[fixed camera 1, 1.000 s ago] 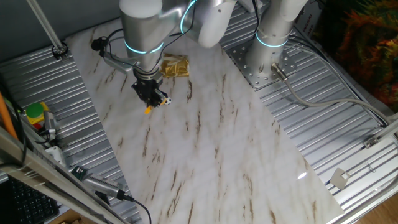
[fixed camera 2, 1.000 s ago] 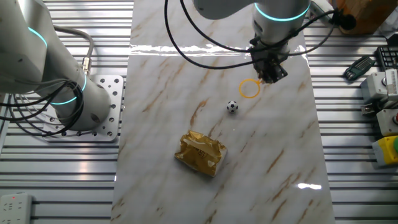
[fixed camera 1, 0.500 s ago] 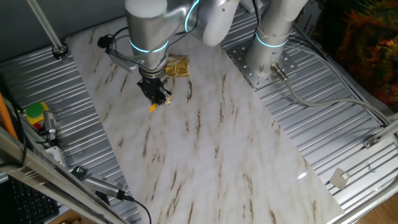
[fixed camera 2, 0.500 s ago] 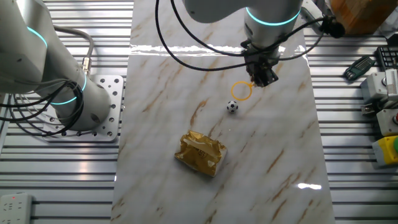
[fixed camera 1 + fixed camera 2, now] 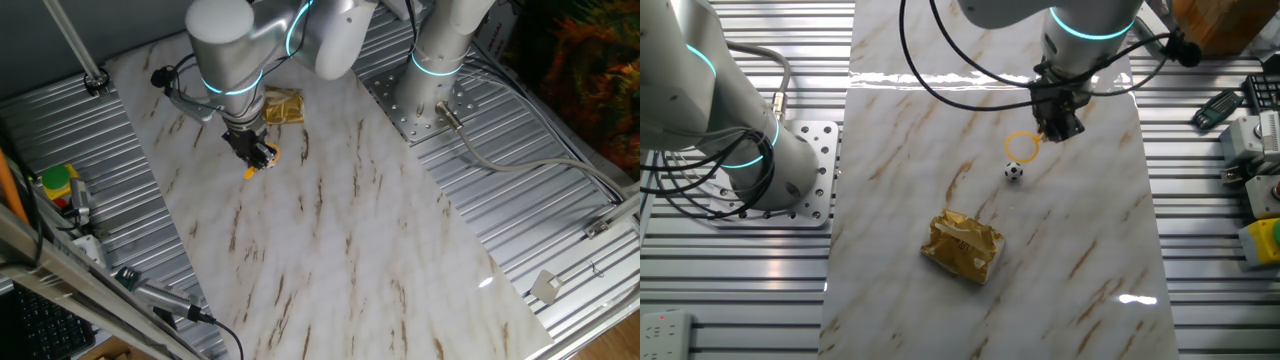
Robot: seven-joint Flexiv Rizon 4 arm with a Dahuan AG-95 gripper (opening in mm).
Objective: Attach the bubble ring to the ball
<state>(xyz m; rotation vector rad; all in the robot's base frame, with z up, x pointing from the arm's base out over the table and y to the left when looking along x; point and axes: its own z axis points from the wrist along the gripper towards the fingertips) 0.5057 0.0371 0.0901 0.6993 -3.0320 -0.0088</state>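
Over the marble-patterned bench (image 5: 1080, 250), the silver arm's black pincer (image 5: 1058, 128) is clamped on the handle of the thin orange-yellow plastic bubble ring (image 5: 1021, 147), its hoop hanging just beside the tiny black-and-white ball (image 5: 1013, 172), on the side away from the crumpled golden foil packet (image 5: 962, 246). If the hoop comes down off-centre, I'd expect its rim to nudge the ball and send it rolling off.
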